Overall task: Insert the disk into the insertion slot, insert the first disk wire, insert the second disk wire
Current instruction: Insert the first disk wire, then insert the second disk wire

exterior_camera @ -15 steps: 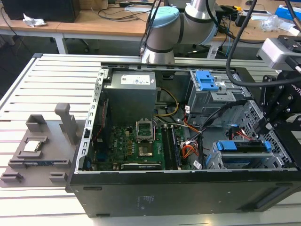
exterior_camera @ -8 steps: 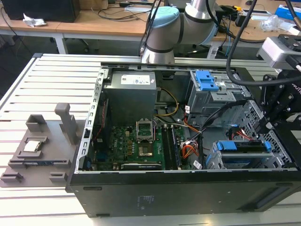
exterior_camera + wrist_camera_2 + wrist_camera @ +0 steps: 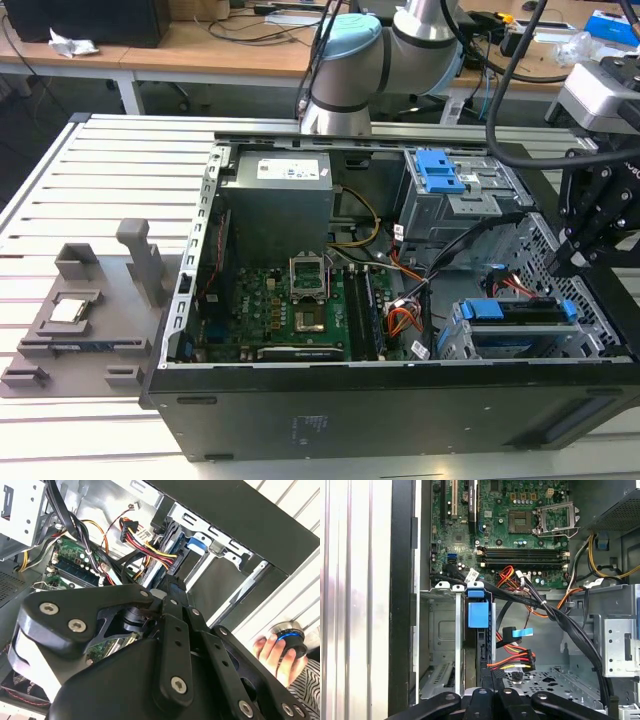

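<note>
Claw [image 3: 566,263] sits over the corner of the open computer case [image 3: 380,420] on the exterior view's right, just above the disk end. In the first wrist view the claw [image 3: 495,691] looks narrow: tips together, nothing visible between them.

Disk [image 3: 520,311] lies flat in the insertion slot [image 3: 500,347], blue carrier frame showing at both ends. In the first wrist view the disk [image 3: 483,650] runs edge-on, with its blue tab toward the motherboard [image 3: 520,525].

Red-yellow-black wire bundle [image 3: 512,663] and blue-tipped wire [image 3: 519,632] sit just beside the disk. Can't tell if either is plugged in.

Taller bay with the blue latch [image 3: 440,172] is behind the slot, and the power supply [image 3: 275,205] is toward the exterior view's left.

Case rests on the slatted table [image 3: 120,160]. Grey fixture [image 3: 90,310] lies on the table to the exterior view's left, right beside the case.

In the second wrist view a person's hand [image 3: 269,654] rests on a round knob with a blue ring [image 3: 289,639], outside the case.
</note>
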Controlling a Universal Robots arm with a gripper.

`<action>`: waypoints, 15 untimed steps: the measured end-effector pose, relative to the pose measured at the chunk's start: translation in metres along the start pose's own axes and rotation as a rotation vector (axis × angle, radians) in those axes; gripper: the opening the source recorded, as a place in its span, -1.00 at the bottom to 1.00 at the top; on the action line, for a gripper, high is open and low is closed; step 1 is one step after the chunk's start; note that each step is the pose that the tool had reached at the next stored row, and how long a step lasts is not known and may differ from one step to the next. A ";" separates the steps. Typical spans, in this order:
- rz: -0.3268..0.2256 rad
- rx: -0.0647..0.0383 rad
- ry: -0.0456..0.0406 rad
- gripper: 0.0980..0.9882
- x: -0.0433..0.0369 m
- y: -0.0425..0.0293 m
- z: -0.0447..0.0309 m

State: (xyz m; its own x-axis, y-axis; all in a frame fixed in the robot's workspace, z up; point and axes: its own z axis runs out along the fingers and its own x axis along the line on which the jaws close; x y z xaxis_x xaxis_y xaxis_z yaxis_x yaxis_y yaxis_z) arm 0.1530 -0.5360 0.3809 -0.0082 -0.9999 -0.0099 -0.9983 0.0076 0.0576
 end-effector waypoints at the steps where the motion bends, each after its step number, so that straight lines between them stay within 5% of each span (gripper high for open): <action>1: 0.000 0.000 -0.0001 -0.98 0.0000 0.0000 0.0000; 13: 0.000 0.000 0.0000 -0.96 0.0000 0.0000 -0.0006; 15: 0.000 0.000 0.0000 -0.54 0.0000 0.0000 -0.0007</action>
State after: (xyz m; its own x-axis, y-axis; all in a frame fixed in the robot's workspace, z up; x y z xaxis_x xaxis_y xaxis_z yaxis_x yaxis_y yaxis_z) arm 0.1530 -0.5360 0.3816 -0.0081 -0.9999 -0.0100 -0.9983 0.0075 0.0576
